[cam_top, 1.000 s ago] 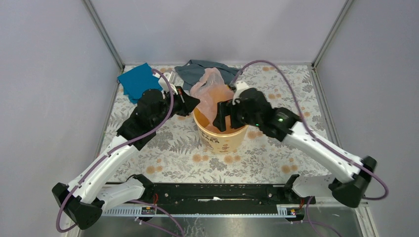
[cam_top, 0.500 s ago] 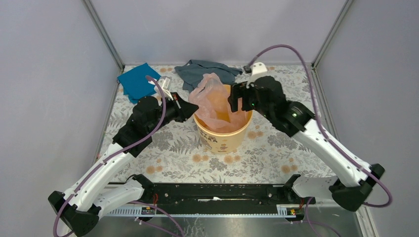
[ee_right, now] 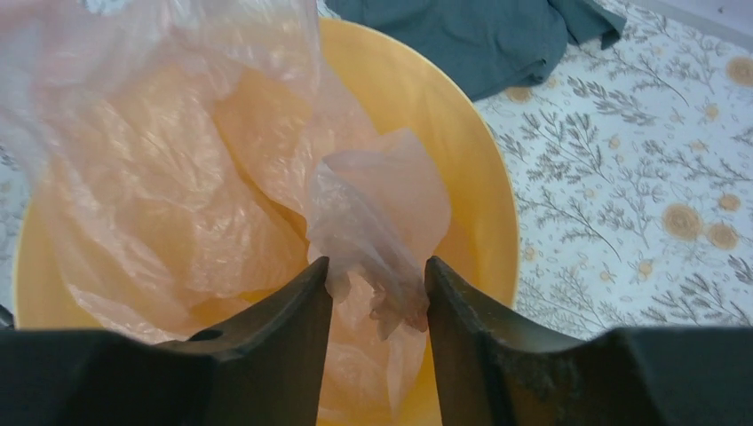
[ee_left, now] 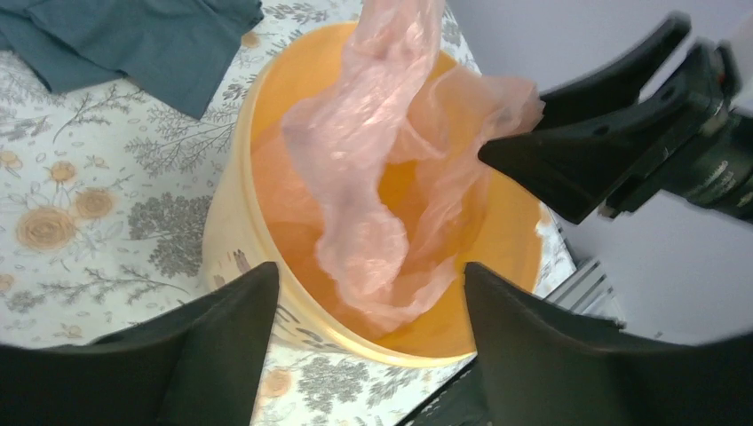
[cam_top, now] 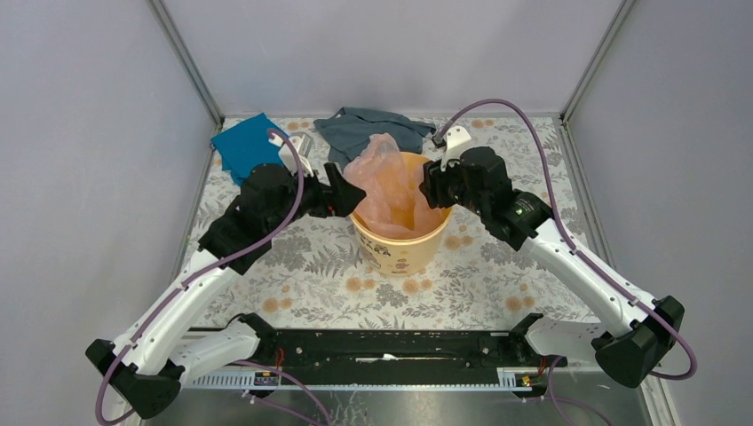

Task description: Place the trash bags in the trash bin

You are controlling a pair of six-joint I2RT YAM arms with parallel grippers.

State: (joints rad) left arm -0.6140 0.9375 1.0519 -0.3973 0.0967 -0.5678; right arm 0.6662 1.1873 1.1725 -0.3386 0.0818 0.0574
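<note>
Left claw [cam_top: 346,197] first: from my seat its two fingers [ee_left: 213,337] stand wide apart with nothing between them. It hovers just outside the left rim of the trash bin [cam_top: 397,251] and points across the mouth. That arm reaches up from its base on the left, elbow bent, wrist turned in toward the bin.

On the other side I see the right claw [cam_top: 432,185] at the bin's right rim. Its arm stretches up and inward from the right base, wrist tipped down over the opening. Its wrist camera shows the jaws part-way together, with a crumpled fold of the trash bag [cam_top: 384,173] lying between them and brushing both. Whether they truly pinch the film I cannot tell.

The pale pink bag sits partly inside the yellow-orange bin. Its lower folds lie against the inner wall and its top stands up above the far-left rim. Behind the bin the grey cloth [cam_top: 368,124] lies on the flowered table [cam_top: 497,284], and the teal cloth [cam_top: 244,146] lies toward the far left corner.

Against a second ago, the left claw was closed and is now spread, and it has slid a little nearer the rim. The right claw was over the mouth of the bin with jaws wider. It now sits at the right rim, jaws narrower. The bin has not moved.
</note>
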